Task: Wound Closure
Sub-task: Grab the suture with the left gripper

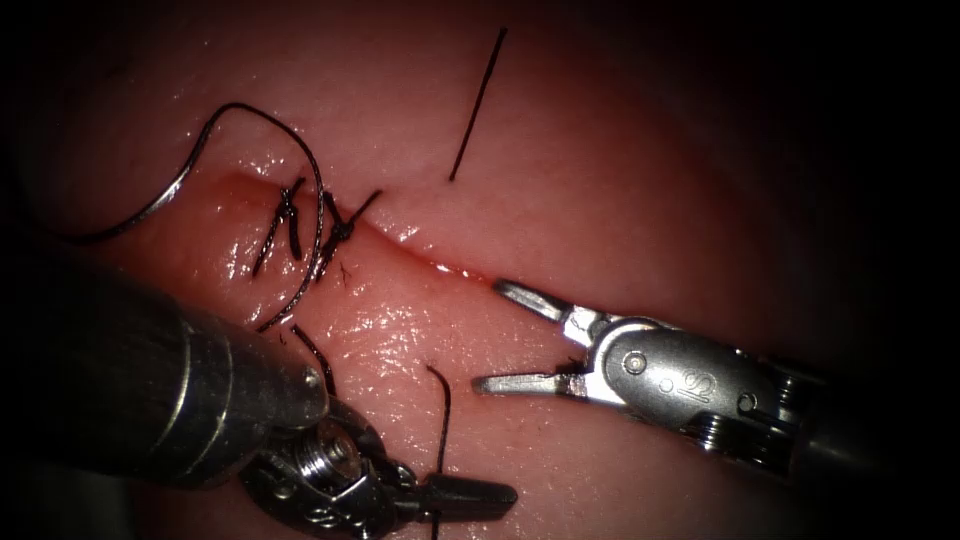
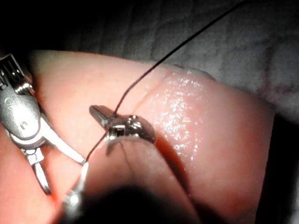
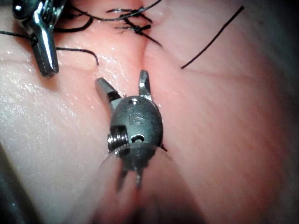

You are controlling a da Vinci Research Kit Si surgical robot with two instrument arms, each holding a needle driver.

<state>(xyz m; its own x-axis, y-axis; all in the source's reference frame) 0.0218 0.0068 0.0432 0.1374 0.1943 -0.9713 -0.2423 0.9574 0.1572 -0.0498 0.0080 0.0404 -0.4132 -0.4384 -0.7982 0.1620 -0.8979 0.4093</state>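
Slanting across the tissue [image 1: 600, 180] in the endoscope view, a cut [image 1: 420, 255] from upper left down toward the middle, with two tied knots [image 1: 340, 230] and their short cut ends on its left stretch

Left of the cut, what looks like the needle [image 1: 150, 205]: a grey curved length lying on the surface, free of both tools, far end lost in the dark, so cannot tell whether any of it sits in the tissue

From its upper end, thread [image 1: 318, 200] arching over the knots and dropping across the cut toward the left arm's shaft; lower down, another stretch of it standing up off the tissue on the near side of the cut

Clamped on that stretch, the left tool [image 1: 480, 497], jaws pressed together low in the endoscope view; seen from its own wrist [image 2: 100, 114], thread running taut out of the closed tip

Right of the knots, the right tool [image 1: 488, 336] with jaws spread wide apart and holding nothing, upper jaw tip at the edge of the cut, lower one over the tissue on the near side; same spread seen from its own wrist [image 3: 122, 78]

Beyond the cut, well apart from both tools, the short straight tail of the stitch's thread [image 1: 478, 105], coming up out of the tissue at its lower end
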